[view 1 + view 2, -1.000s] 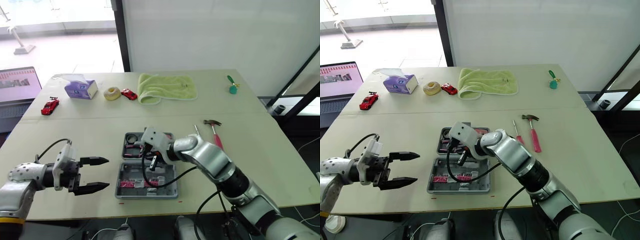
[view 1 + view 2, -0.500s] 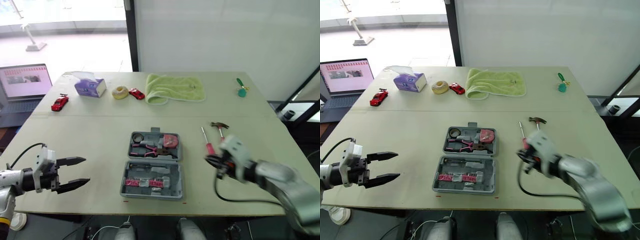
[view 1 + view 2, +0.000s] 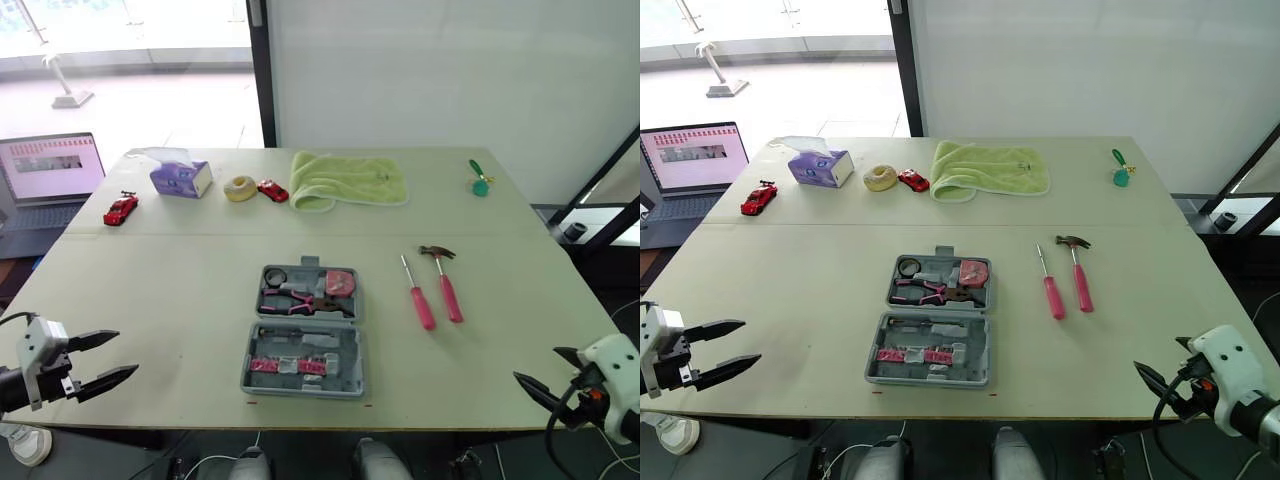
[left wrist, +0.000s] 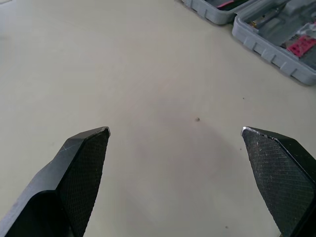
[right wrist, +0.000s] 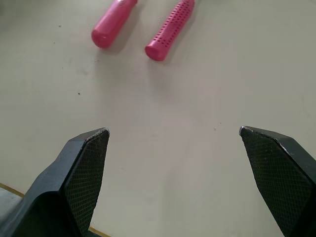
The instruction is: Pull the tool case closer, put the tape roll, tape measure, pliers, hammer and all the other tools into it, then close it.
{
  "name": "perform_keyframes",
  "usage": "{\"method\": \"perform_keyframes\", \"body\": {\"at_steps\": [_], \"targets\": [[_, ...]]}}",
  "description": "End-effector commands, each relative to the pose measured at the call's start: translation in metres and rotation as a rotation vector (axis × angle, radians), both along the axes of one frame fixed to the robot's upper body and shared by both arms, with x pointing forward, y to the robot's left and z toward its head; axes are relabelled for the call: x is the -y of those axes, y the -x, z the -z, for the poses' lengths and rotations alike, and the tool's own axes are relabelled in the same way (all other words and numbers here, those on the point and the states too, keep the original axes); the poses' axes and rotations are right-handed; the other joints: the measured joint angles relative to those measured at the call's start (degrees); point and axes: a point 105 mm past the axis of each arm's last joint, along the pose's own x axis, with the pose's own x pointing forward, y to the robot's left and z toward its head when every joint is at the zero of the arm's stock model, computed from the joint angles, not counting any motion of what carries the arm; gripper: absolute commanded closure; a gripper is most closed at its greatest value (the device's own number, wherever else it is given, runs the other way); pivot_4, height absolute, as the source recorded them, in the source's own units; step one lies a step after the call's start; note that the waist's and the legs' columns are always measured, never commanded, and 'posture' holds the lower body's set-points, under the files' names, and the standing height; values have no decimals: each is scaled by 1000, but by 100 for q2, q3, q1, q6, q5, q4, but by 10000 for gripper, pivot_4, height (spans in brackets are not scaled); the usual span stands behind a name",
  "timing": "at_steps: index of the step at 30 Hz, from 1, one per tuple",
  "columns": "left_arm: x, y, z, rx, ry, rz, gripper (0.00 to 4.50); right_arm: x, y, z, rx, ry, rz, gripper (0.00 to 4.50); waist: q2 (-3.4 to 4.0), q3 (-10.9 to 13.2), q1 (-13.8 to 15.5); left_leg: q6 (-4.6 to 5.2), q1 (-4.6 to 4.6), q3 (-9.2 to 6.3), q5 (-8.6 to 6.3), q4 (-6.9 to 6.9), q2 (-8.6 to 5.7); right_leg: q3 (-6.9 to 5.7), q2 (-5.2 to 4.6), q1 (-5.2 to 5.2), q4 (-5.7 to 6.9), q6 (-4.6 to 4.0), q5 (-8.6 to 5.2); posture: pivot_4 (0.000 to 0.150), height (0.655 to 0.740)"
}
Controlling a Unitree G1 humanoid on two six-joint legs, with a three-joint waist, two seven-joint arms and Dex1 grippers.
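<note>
While the grey tool case [image 3: 302, 345] is lying open near the front edge of the table [image 3: 170, 275], the robot's two arms are hovering at the table's front corners. The left gripper [image 3: 125, 352] is hanging over the front left corner with its fingers spread wide, holding nothing. The right gripper [image 3: 1158, 355] is doing likewise at the front right corner, fingers apart and empty. In the case's far half, pink-handled pliers [image 3: 290, 297] and a pink tape measure [image 3: 339, 283] are sitting in their slots. To the right of the case, a screwdriver [image 3: 418, 297] and a hammer [image 3: 445, 285], both pink-handled, are lying side by side on the bare table, close but not touching. Along the far side, a tape roll [image 3: 240, 187] is resting between a purple tissue box [image 3: 180, 178] and a small red toy car [image 3: 271, 189], with a green towel [image 3: 348, 178] just to the car's right.
</note>
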Motion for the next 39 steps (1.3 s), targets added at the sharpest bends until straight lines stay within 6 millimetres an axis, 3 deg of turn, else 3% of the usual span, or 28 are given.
{"method": "perform_keyframes", "body": {"at_steps": [1, 3, 5, 8, 12, 15, 17, 21, 26, 30, 39], "targets": [[9, -5, -8, 40, 10, 25, 0, -5, -4, -8, 44, 11, -10, 228, 0, 0, 8, 0, 0, 0, 0, 0, 0, 0, 0, 0, 0, 0, 0, 1500, 7400], [16, -7, -9, 43, 26, 43, 0, -11, -6, -9, 55, -3, -16, 228, 0, 0, 9, 0, -1, 0, 0, 1, -1, 0, 0, 2, 0, 1, 1, 1500, 7400], [33, -7, -13, 41, 59, 108, 0, -35, -12, -14, 80, -58, -46, 228, 0, 0, 5, 0, -1, 0, 0, 1, 0, 0, 0, 2, 0, 1, 1, 1500, 7400], [49, -6, -16, 29, 76, 166, 0, -55, -15, -19, 87, -102, -61, 228, 1, 0, -9, 0, 0, -2, 0, 0, 1, 0, 1, 1, 3, 2, 1, 1500, 7400], [92, -14, -35, 74, 133, 294, 0, -100, -53, -31, 166, -163, 10, 228, -1, 0, -17, -1, 2, -1, 0, 4, 3, 3, 4, 1, 3, -1, 2, 1500, 7400], [111, -16, -44, 76, 161, 346, 0, -96, -73, -30, 158, -123, 130, 228, 0, 0, 16, -3, 0, -4, 2, 5, 2, 4, 5, 0, 5, -2, 2, 1500, 7400], [125, -15, -46, 76, 160, 399, 0, -83, -85, -30, 147, -124, 237, 228, -2, -1, 46, -3, -5, -4, 2, 4, -3, 2, -1, -1, 2, 9, 7, 1500, 7400], [159, -18, -61, 122, 189, 492, 0, -72, -123, -31, 135, -171, 396, 228, 2, 3, 8, -3, -8, -3, 1, 5, -7, 2, -6, -2, -2, 17, 13, 1500, 7400], [177, -17, -69, 149, 204, 539, 0, -71, -165, -24, 100, -172, 465, 228, 8, 4, -58, 0, -1, -5, 0, -1, -1, 2, 5, -5, 8, 19, 14, 1500, 7400], [184, -14, -74, 169, 209, 549, 0, -65, -197, -24, 94, -174, 537, 228, 14, 8, -145, 2, -6, -4, -1, 0, -4, 3, -1, -10, 8, 20, 15, 1500, 7400], [180, -13, -75, 192, 200, 530, 0, -60, -223, 7, 7, -145, 573, 228, 16, 9, -155, 2, -7, -4, -1, 0, -4, 2, 0, -9, 8, 21, 15, 1500, 7400]]}}
